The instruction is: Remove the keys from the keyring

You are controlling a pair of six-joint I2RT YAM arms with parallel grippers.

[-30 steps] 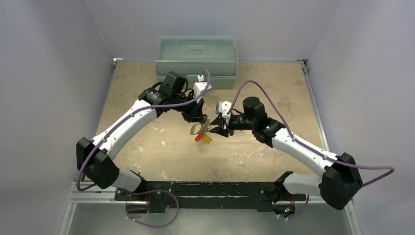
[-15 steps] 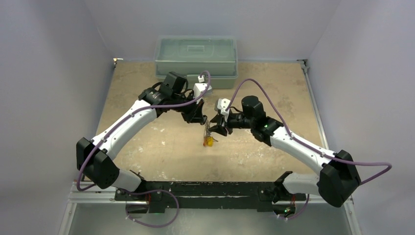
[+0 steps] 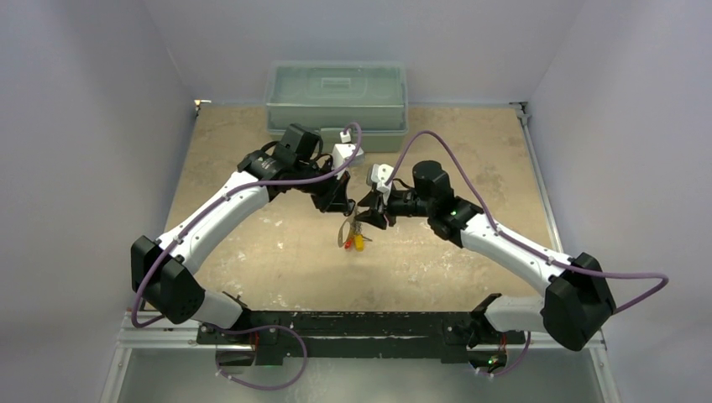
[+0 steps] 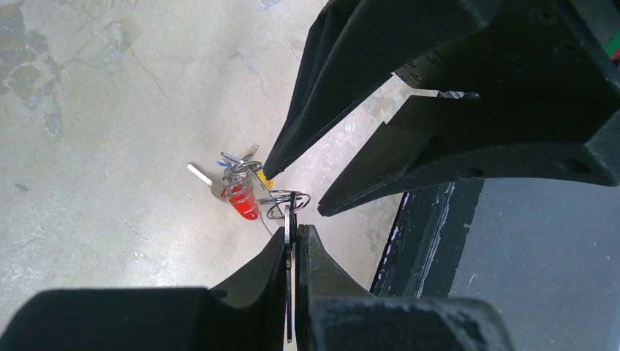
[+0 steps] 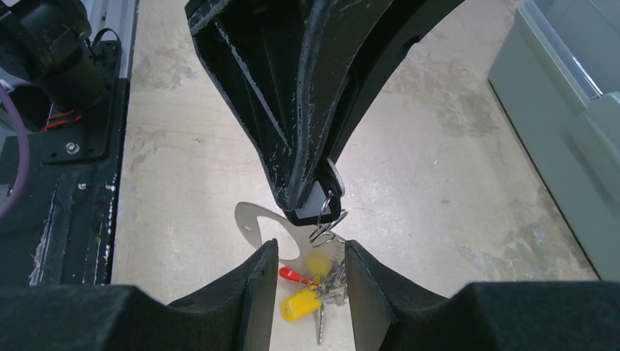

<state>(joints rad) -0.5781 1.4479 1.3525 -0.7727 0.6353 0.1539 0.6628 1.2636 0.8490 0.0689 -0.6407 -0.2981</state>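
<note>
There are two arms and two grippers, and each gripper has two fingers.

The left gripper (image 4: 291, 238) is squeezed shut. Its two fingers pinch one thin silver piece (image 4: 288, 223) right at their tips. I cannot tell if that piece is a key or a part of the keyring. The whole bunch hangs down from this pinch, up off the table (image 3: 252, 168).

The right gripper (image 5: 308, 247) is partly open and holds nothing. Its two fingers point at the left gripper's tips, one finger on each side of the bunch. One fingertip is just beside the yellow tag (image 5: 298, 305).

The keys (image 5: 322, 289) hang just under the left fingertips, and in the right wrist view they show in the gap between the right fingers. They are bunched too close together to count. One thin key blade sticks out past the red tag (image 4: 245, 201). I see one red tag and one yellow tag. I see two small wire rings (image 4: 287, 202), one right at the left fingertips and one a bit farther out, by the red tag.

The keyring (image 5: 254, 218) is made of thin wire rings, just beside the left gripper's tip and above the tags.

One clear box (image 3: 336, 92) with a lid sits well past both grippers, at the far edge of the table.
</note>
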